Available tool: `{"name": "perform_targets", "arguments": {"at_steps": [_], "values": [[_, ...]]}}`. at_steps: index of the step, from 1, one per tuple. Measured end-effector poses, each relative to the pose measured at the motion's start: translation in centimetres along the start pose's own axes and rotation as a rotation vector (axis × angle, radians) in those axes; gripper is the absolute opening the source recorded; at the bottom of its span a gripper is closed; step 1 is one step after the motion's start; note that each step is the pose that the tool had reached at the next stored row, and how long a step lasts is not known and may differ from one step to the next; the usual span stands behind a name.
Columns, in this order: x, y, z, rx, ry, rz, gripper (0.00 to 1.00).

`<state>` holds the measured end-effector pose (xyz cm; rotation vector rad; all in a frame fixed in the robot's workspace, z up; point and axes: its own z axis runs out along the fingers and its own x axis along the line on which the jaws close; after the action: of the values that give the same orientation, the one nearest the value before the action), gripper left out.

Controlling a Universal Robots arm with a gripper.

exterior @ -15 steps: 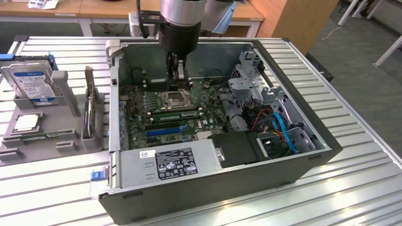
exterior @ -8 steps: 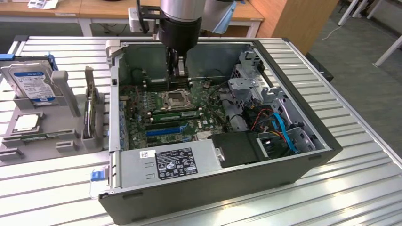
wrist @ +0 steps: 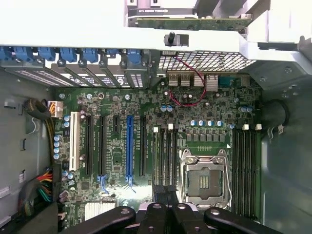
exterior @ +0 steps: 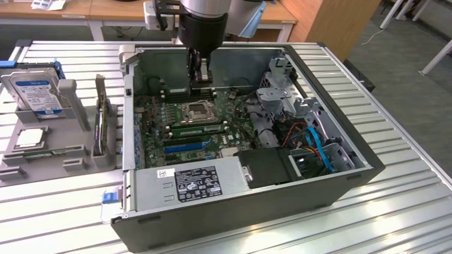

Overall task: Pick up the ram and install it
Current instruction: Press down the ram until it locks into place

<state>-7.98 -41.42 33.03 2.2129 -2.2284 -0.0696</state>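
Observation:
A thin green ram stick [exterior: 46,154] stands on edge in the rear ram slot of the grey holder [exterior: 42,164], at the exterior view's left, outside the case. My gripper [exterior: 201,78] hangs inside the open computer case [exterior: 339,174], above the motherboard [wrist: 117,161] and far from that stick. Its black fingers [wrist: 153,212] are pressed together with no green board between them. Below them lie the CPU socket [wrist: 204,180] and the dark memory slots [wrist: 165,156] beside it. A green stick [exterior: 189,128] sits in a slot on the near side of the socket.
The holder also carries a silver-and-blue hard drive [exterior: 32,90], an upright grey expansion card [exterior: 100,121] and a chip [exterior: 32,137]. Inside the case are the power supply [exterior: 190,182], a drive cage [exterior: 282,100] and blue cables [exterior: 321,151]. The case stands on a slatted metal table [exterior: 395,211].

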Motion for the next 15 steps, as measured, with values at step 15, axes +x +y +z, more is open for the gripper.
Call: {"name": "perform_targets", "arguments": {"at_steps": [15], "values": [[-0.01, -0.84, -0.11, 0.0, -0.0001, 0.0, 0.1]]}}
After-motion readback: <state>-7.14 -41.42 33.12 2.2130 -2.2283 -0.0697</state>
